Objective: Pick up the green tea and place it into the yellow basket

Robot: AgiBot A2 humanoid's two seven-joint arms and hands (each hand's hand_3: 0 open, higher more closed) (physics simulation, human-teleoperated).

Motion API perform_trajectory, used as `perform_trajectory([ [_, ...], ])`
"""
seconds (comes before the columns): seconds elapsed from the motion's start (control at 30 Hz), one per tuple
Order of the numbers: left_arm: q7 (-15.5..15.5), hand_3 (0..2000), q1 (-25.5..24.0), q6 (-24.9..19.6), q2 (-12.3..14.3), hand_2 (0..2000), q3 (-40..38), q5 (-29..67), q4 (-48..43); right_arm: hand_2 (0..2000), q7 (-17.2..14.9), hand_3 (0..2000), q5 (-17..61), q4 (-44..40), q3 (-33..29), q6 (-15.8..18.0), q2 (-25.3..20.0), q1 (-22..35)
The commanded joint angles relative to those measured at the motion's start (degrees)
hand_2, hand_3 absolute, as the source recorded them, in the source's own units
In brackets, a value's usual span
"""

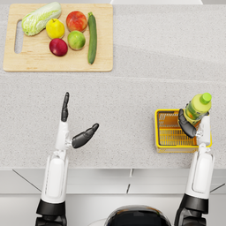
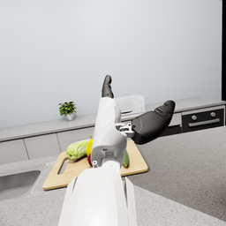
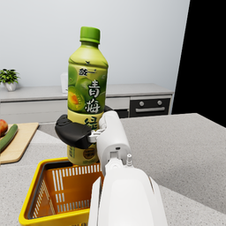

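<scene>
**Tea held over basket; left hand idle**

The right hand (image 1: 189,125) is clamped on the tea (image 1: 197,107), a green plastic bottle with a ribbed green cap and a glossy printed label. In the right wrist view the dark fingers (image 3: 73,131) are wrapped around the bottle's lower half, and the bottle (image 3: 87,95) is held upright. Its base is seen above the basket (image 3: 57,194), just at the far rim; contact with the rim cannot be told. The far side of the bottle and most of the palm are hidden.

The basket (image 1: 162,129) is a yellow rectangular container with slotted plastic walls. Its right-hand edge is covered in the head view by the right forearm.

The left hand (image 1: 76,126) is held open above the counter (image 1: 132,106), a pale speckled stone-like surface; the fingers are straight and the thumb is spread well apart. Nothing is held.

Farther back lies a wooden board (image 1: 57,65) with a slot handle. On it are a ribbed cabbage (image 1: 41,18), a lemon (image 1: 55,28), a peach (image 1: 76,20), a dark red fruit (image 1: 58,47), a green fruit (image 1: 76,39) and a long cucumber (image 1: 92,37). In the left wrist view most of this produce is hidden behind the forearm.
</scene>
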Motion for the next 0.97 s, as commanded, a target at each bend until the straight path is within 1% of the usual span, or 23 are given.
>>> perform_trajectory([
  [0.03, 0.0, 0, 1.76, 0.0, 0.68, 0, 0.18, 0.0, 0.93, 0, -0.58, 1020, -0.01, -0.61, 1.36, 0.09, 0.21, 1.23],
  [0.07, 0.0, 0, 2.42, 0.0, 1.03, 0, 0.56, 0.0, 1.75, 0, -0.09, 693, -0.03, -0.15, 2.2, -0.6, 0.2, 1.25],
  [0.1, 0.0, 0, 4.29, 0.0, 1.77, 0, 0.95, 0.0, 3.05, 0, 5.02, 367, -0.03, 1.88, 3.79, -2.7, 0.18, 1.33],
  [0.13, 0.0, 0, 6.65, 0.0, 2.61, 0, 0.81, 0.0, 4.55, 0, 8.68, 40, -0.04, 3.64, 5.3, -4.21, 0.3, 1.97],
  [0.17, 0.0, 0, 9.56, 0.0, 3.52, 0, 0.4, 0.0, 6.31, 0, 11.31, 0, -0.04, 4.97, 6.0, -5.29, 0.47, 3.24],
  [0.23, 0.0, 0, 14.34, 0.0, 4.71, 0, -0.84, 0.0, 8.83, 0, 14.55, 0, -0.03, 5.45, 5.8, -6.61, 1.27, 7.65],
  [0.3, 0.0, 0, 17.9, 0.0, 5.04, 0, -2.74, 0.0, 10.82, 0, 16.21, 0, -0.03, 4.82, 5.14, -7.29, 1.91, 10.58],
  [0.33, 0.0, 0, 18.68, 0.0, 5.22, 0, -4.02, 0.0, 11.96, 0, 16.71, 0, -0.03, 4.24, 4.75, -7.49, 2.13, 11.55],
  [0.37, 0.0, 0, 18.79, 0.0, 5.18, 0, -5.28, 0.0, 13.28, 0, 17.06, 0, -0.03, 3.77, 3.9, -7.64, 1.88, 11.84],
  [0.43, 0.0, 0, 17.51, 0.0, 5.12, 0, -7.16, -0.01, 13.58, 0, 17.5, 0, -0.03, 2.74, 3.15, -7.82, 1.89, 11.81],
  [0.53, 0.0, 0, 14.21, 0.0, 5.1, 0, -8.42, -0.03, 11.67, 0, 17.79, 0, -0.04, 0.0, 3.63, -7.94, 1.84, 11.75],
  [0.57, 0.0, 0, 14.73, 0.0, 5.19, 0, -7.07, -0.04, 12.16, 0, 17.84, 0, -0.05, 1.62, 3.57, -7.96, 1.7, 10.43],
  [0.7, 0.0, 0, 13.61, 0.0, 5.27, 0, -8.03, -0.04, 11.94, 0, 17.93, 0, -0.04, 0.26, 3.63, -7.99, 1.71, 10.71],
  [0.97, 0.0, 0, 13.28, 0.0, 5.3, 0, -8.35, -0.04, 11.86, 0, 17.96, 0, -0.04, -0.19, 3.65, -8.01, 1.71, 10.79],
])
